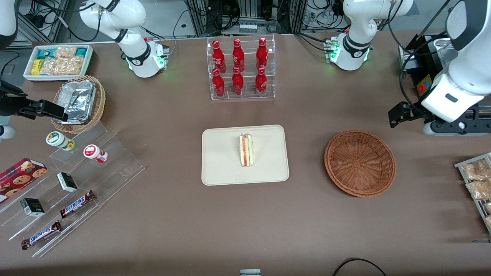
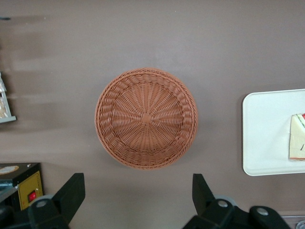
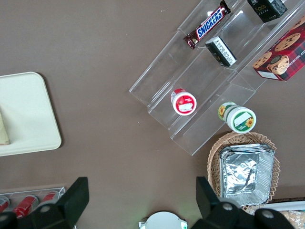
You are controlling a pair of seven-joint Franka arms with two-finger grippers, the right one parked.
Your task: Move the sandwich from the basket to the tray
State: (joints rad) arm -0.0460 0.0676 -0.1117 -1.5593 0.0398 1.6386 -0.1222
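Observation:
The sandwich (image 1: 246, 150) lies on the cream tray (image 1: 218, 168) at the middle of the table, filling edge up. The reddish-brown basket (image 1: 360, 163) sits beside the tray toward the working arm's end and is empty. My left gripper (image 1: 401, 114) hangs raised above the table, a little farther from the front camera than the basket and toward the working arm's end. In the left wrist view the gripper (image 2: 138, 195) is open and empty, its fingers (image 2: 71, 191) wide apart, with the basket (image 2: 146, 118), the tray (image 2: 267, 138) and part of the sandwich (image 2: 298, 138) below.
A clear rack of red bottles (image 1: 241, 69) stands farther from the front camera than the tray. A foil-lined tan basket (image 1: 78, 102), a white bin of snacks (image 1: 57, 61) and clear steps with snacks (image 1: 76, 184) lie toward the parked arm's end. Snack packets (image 1: 477, 180) lie at the working arm's end.

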